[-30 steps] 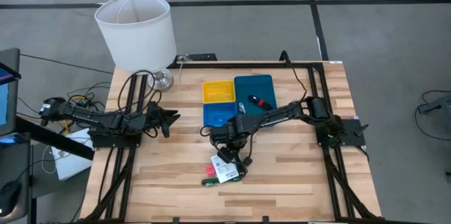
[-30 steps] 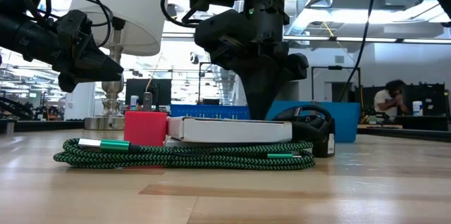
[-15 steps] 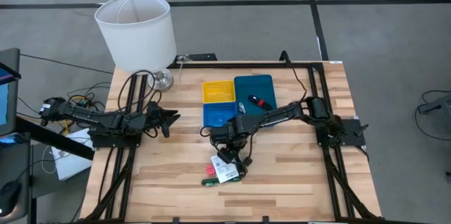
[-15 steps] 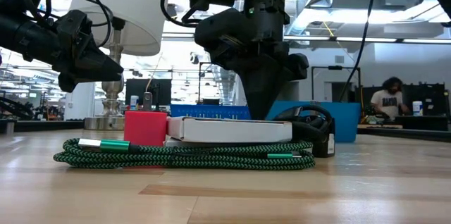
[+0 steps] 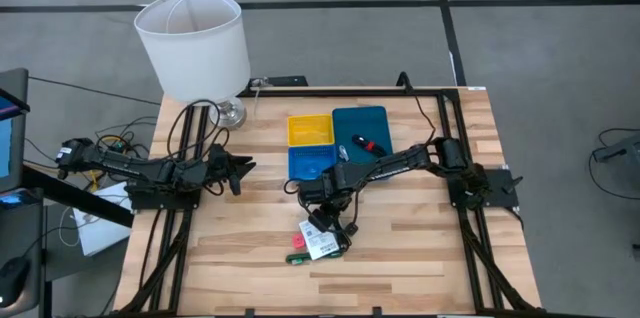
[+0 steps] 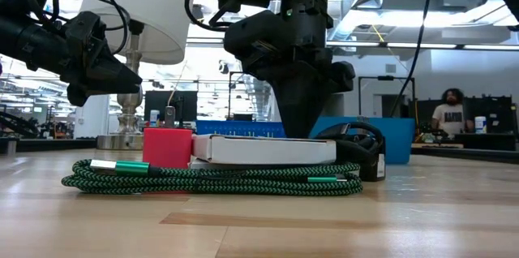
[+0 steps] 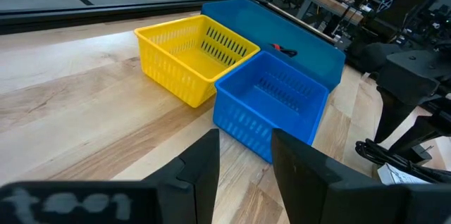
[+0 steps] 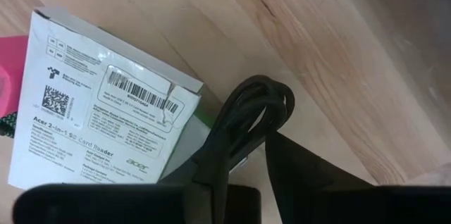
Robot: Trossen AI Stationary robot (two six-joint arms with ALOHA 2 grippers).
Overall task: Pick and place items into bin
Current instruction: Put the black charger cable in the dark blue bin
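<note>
A pile lies near the table's near edge: a white printed box [image 5: 322, 245] [image 8: 99, 111], a red-pink block [image 6: 168, 147], a green braided cable [image 6: 211, 178] under the box, and a coiled black cable [image 6: 361, 140]. My right gripper [image 5: 328, 201] [image 6: 297, 126] points down right behind the box, at the black cable. Behind the pile stand the yellow bin [image 5: 310, 129], the blue bin [image 5: 310, 163] and the teal bin [image 5: 360, 130]; a red-and-black item [image 5: 370, 145] lies in the teal one. My left gripper [image 5: 243, 169] [image 7: 244, 160] hovers open at the table's left, facing the bins. My right gripper comes from above, pointing down, and has its fingers [image 8: 303, 164] partly open around the black cable just below its looped end [image 8: 259, 104]. The loop sticks out past the fingertips. The cable still lies on the table beside the white box.
A white lampshade [image 5: 195, 38] on a metal base [image 5: 230, 113] stands at the far left corner. Black frame rails run along the table's edges. Bare wood lies right of the pile. A person [image 6: 450, 113] sits far behind the table.
</note>
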